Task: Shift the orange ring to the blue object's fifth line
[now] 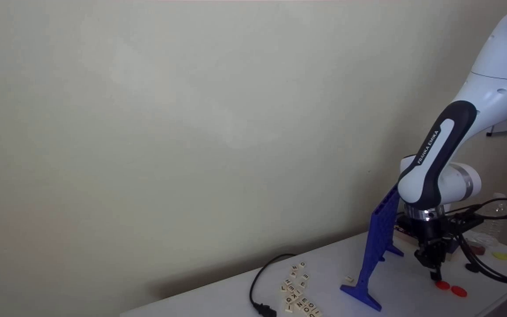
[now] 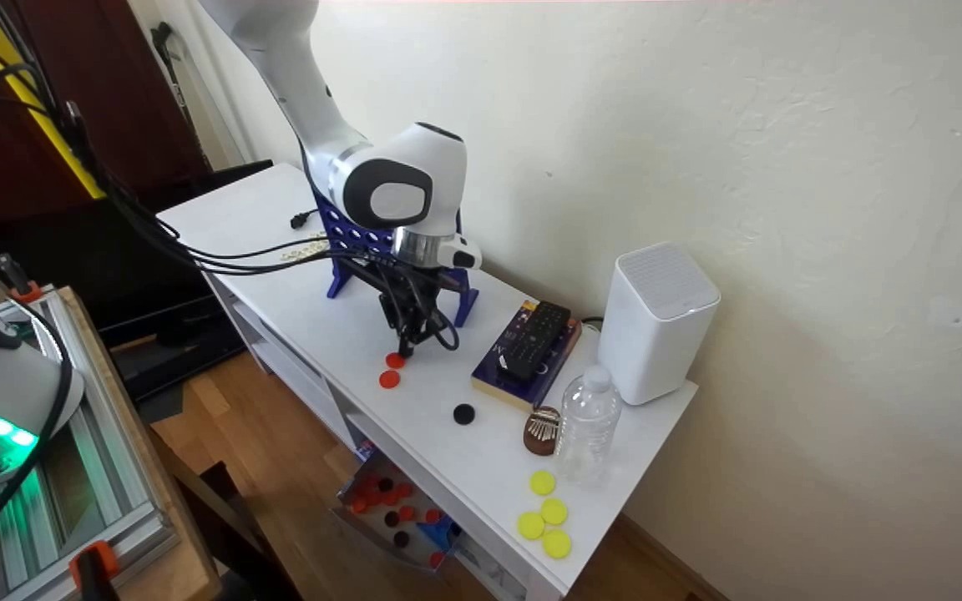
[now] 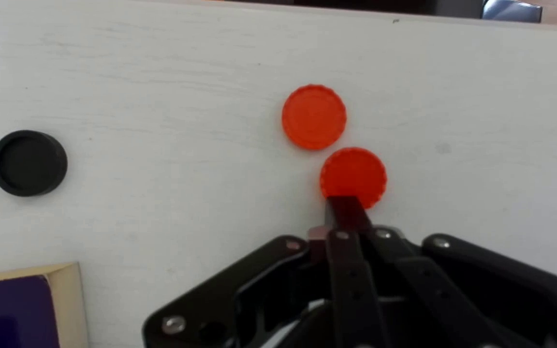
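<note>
Fingers pressed together, the gripper [image 3: 346, 204] points down, and in the wrist view its tips cover the near edge of an orange disc [image 3: 353, 171] flat on the white table [image 3: 172, 203]; touching or just above, I can't tell! A second orange disc [image 3: 314, 117] lies just beyond, a shade to the left, and there, in an exterior view, is the blue stand [image 1: 380, 233], up on its feet to the left of the gripper.
</note>
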Controlling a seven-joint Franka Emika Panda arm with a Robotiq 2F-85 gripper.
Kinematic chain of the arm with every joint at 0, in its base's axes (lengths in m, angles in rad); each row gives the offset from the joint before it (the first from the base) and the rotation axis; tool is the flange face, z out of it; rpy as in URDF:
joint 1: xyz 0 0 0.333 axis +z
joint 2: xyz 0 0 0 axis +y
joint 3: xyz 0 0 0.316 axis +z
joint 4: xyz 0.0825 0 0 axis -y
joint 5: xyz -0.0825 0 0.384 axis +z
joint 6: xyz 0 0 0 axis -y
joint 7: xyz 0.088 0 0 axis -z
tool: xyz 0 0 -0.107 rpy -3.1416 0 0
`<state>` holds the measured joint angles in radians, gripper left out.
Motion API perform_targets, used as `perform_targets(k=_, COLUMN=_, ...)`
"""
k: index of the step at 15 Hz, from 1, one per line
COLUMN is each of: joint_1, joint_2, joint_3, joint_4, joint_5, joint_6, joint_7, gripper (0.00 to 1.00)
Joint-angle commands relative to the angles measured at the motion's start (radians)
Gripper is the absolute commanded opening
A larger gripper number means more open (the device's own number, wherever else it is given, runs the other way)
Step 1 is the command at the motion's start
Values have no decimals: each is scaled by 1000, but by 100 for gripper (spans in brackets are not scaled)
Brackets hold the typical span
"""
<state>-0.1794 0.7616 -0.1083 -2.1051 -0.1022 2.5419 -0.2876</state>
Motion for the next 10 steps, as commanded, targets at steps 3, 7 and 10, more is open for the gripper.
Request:
perform_targets(k=3, joint_1=-21, joint_2=-4, joint_3=6, joint_4=-17, joint_5=-12, joint_6=19, joint_7=7, gripper=39)
perform_targets(k=7, joint_1=-28, joint_2=-1, joint_3=12, joint_4=-19, joint_5=-9, joint_6=19, joint_7=3, gripper=67)
perform_targets(k=10, joint_1=-40, joint_2=-6, joint_3=24, joint_4=-23, joint_5=0, joint_6=15, joint_7=-7, gripper=88)
